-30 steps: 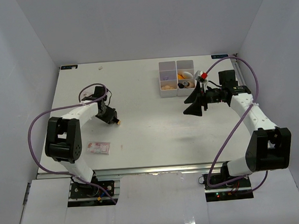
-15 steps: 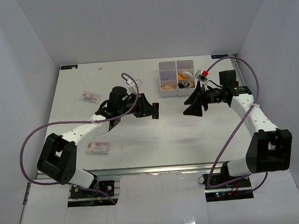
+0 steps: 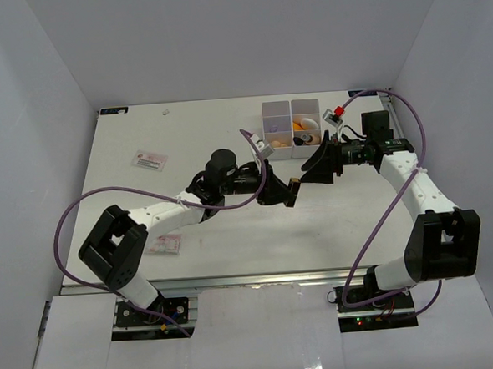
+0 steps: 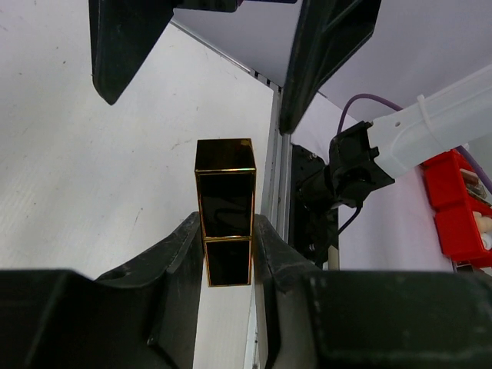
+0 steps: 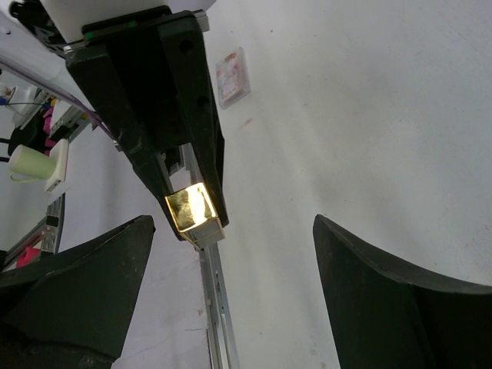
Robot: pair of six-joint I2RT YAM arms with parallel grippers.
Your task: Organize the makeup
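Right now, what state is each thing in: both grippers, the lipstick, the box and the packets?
Left gripper: shut on the lipstick tube.
Lipstick tube: capped, free end pointing toward the right gripper.
Right gripper: open, empty.
Organizer box: no lid, items in some compartments.
Far packet: lying flat.
Near packet: lying flat.

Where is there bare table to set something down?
Bare: the strip between the far-left packet and the white box, and the near-right table. Crowded: by the box, where the left gripper, holding the lipstick, faces the right gripper.
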